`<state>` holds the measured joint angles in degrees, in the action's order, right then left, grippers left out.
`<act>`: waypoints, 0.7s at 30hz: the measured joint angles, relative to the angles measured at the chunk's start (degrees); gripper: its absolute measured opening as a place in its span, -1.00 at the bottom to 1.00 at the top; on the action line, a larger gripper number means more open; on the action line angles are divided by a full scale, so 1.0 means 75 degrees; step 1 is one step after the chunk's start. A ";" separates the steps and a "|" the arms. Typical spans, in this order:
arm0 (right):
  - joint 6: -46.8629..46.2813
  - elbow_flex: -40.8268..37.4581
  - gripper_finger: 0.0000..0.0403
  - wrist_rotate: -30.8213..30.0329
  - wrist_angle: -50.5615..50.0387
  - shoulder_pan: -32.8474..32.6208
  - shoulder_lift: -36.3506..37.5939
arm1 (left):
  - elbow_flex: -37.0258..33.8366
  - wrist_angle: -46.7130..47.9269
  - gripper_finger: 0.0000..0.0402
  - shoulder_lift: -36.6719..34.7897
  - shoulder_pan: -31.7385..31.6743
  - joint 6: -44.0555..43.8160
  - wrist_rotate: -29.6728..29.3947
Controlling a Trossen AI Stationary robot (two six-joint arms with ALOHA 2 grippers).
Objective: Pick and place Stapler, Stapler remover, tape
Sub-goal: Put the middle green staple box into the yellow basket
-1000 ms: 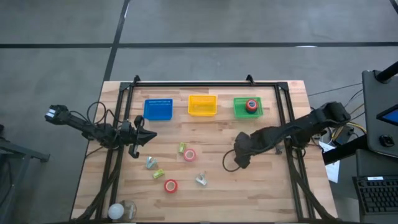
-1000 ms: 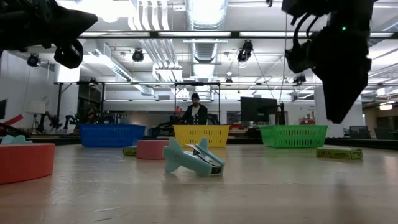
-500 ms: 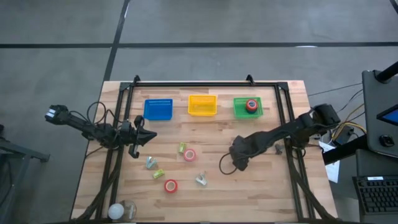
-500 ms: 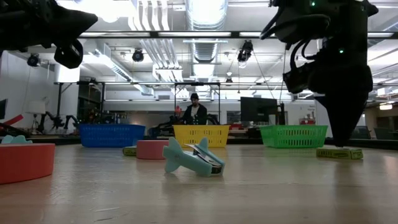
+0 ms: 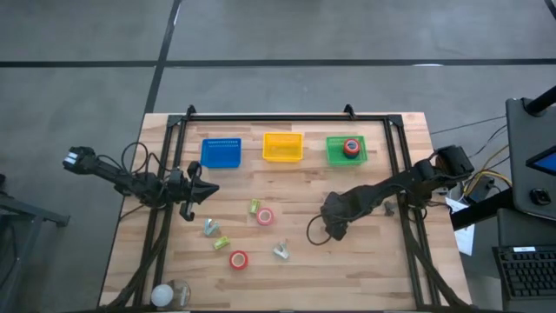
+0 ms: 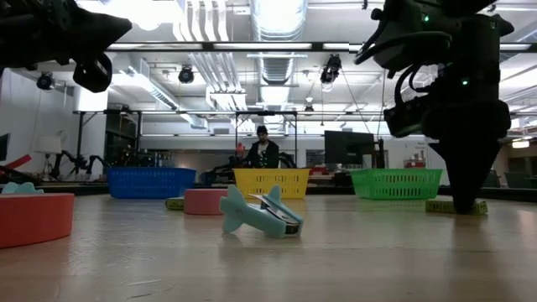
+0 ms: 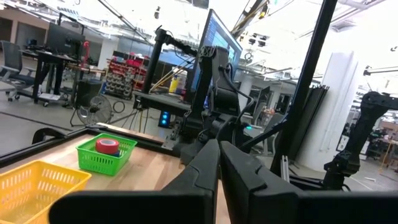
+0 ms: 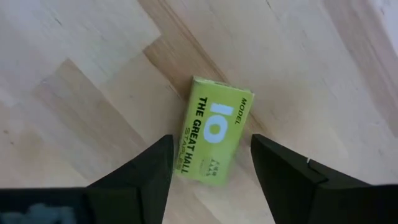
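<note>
Tape roll in basket: red ring, sits inside the green basket.
Tape roll near middle: red, flat on the wooden table, well apart from the green basket, toward the front edge.
Tape roll lower down: red, farther still from the green basket, close to the front edge.
Staple box: small, yellow-green, flat on the table, down from the green basket toward the front edge.
Other small boxes: same yellow-green, one just beside the middle tape roll, one farther from the green basket.
Staple removers: pale blue-green, one between the two loose tape rolls, one farther off from the green basket.
Right gripper: low over the staple box, jaws wide apart, one finger on each side of the box, not squeezing it.
Left gripper: held up above the table, far across from the green basket, past the blue basket, jaws pressed together, nothing held.
Yellow basket: just beside the green basket, between it and the blue one.
Person: far back in the room, seen behind the yellow basket.
Clear cup: at the front corner, farthest from the green basket.
</note>
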<state>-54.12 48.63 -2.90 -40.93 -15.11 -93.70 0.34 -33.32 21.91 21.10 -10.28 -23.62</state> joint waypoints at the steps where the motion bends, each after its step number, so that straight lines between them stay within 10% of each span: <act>1: 0.0032 -0.0016 0.00 0.0000 0.0056 0.0000 -0.0010 | 0.0000 0.0000 -0.89 0.0000 0.0000 0.0000 -0.0002; 21: 0.0949 -0.0048 -0.47 -0.0032 0.0342 0.0023 0.0031 | 0.0000 0.0003 -0.90 0.0000 0.0003 0.0000 -0.0001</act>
<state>-47.00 48.27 -3.13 -38.36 -14.94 -93.47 0.34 -33.30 21.91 21.12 -10.28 -23.63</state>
